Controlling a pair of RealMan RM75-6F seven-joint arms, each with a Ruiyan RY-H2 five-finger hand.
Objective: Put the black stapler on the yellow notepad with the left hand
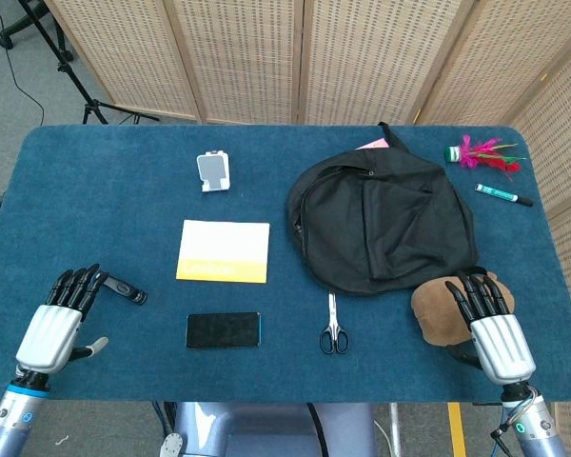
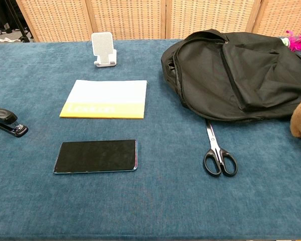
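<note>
The black stapler (image 1: 124,288) (image 2: 5,121) lies on the blue table at the left, left of the black phone. The yellow notepad (image 1: 224,250) (image 2: 107,99) lies flat further in, towards the table's middle. My left hand (image 1: 62,319) hovers palm down at the front left with its fingers apart and its fingertips right beside the stapler's near end; it holds nothing. My right hand (image 1: 490,328) hovers at the front right, fingers spread, next to a brown plush toy (image 1: 443,309). Neither hand shows in the chest view.
A black phone (image 1: 223,329) (image 2: 96,156) and scissors (image 1: 333,327) (image 2: 218,152) lie near the front edge. A black backpack (image 1: 381,221) (image 2: 236,75) fills the right middle. A white stand (image 1: 214,172) sits behind the notepad; a green marker (image 1: 503,195) and feathered shuttlecock (image 1: 481,154) are far right.
</note>
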